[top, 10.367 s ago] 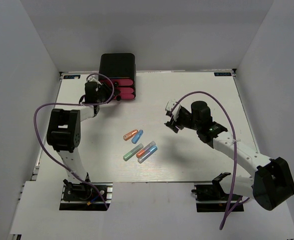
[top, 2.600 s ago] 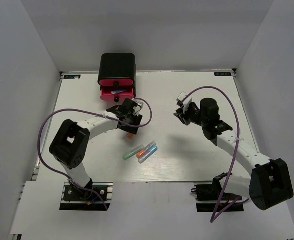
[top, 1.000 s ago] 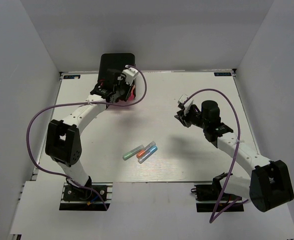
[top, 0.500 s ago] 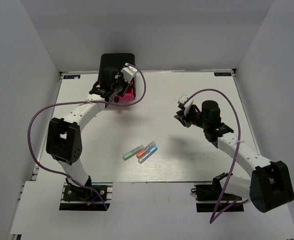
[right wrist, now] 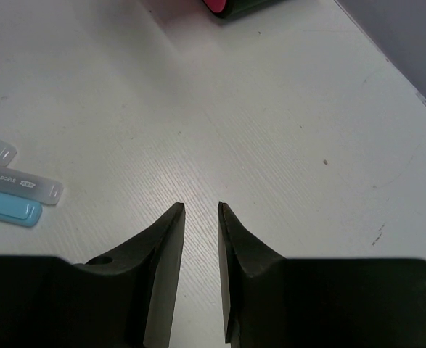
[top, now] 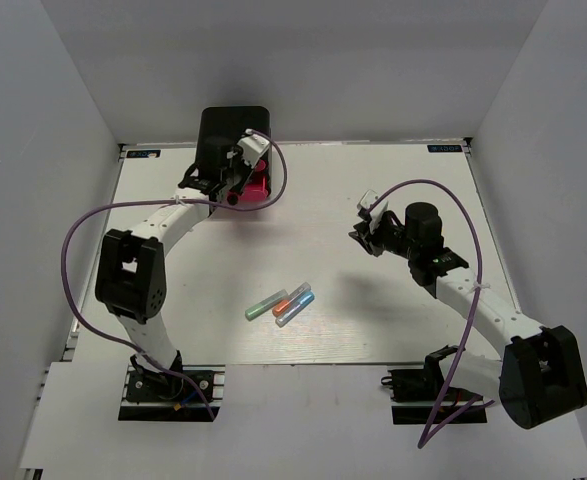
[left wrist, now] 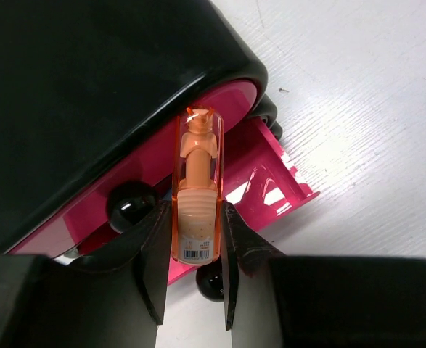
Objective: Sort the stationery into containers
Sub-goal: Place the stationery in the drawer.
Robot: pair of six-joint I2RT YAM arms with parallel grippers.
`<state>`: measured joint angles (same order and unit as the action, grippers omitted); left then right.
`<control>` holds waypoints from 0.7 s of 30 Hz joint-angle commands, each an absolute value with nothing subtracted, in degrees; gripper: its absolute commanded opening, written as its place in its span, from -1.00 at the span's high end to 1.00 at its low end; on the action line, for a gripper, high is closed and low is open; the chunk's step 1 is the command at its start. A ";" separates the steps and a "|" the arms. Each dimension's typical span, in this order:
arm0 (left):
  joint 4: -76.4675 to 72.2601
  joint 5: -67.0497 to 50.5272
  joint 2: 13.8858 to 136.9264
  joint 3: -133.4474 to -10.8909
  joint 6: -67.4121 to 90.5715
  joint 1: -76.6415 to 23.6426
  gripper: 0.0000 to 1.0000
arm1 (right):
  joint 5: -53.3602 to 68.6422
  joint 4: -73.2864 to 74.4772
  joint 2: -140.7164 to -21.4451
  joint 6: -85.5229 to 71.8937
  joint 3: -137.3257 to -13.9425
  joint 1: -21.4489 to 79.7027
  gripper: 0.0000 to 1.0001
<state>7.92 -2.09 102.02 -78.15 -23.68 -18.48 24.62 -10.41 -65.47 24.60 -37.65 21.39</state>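
My left gripper (left wrist: 196,212) is shut on an orange capsule (left wrist: 197,181) and holds it over the pulled-out pink drawer (left wrist: 274,170) of the black box (left wrist: 89,80). In the top view that gripper (top: 238,178) is at the box's front (top: 231,130). A green capsule (top: 264,304), a red-orange one (top: 284,303) and a blue one (top: 301,299) lie mid-table. My right gripper (right wrist: 200,208) is slightly open and empty above bare table, right of the capsules (right wrist: 11,210); in the top view it (top: 365,232) hovers at the right.
Black round knobs (left wrist: 129,205) show on the drawer fronts. The red-orange capsule's clear end (right wrist: 22,185) lies beside the blue one. Grey walls enclose the white table (top: 393,190) on three sides. Purple cables arc over both arms.
Since 10 s ago a drawer was pulled out and my left gripper took the orange capsule from the table to the box. In the last half second it shifted only slightly. The right arm stayed.
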 commanded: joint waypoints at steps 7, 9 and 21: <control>5.54 -0.36 102.66 -77.78 -22.68 -18.37 0.38 | 26.02 -11.95 -64.42 24.35 -37.53 21.18 0.37; 5.54 -0.35 102.66 -77.78 -22.15 -18.37 0.30 | 26.19 -11.87 -64.25 24.26 -37.62 21.18 0.37; 6.32 -0.96 98.79 -80.50 -20.84 -18.98 -0.99 | 27.16 -12.04 -63.90 23.55 -36.91 21.18 0.37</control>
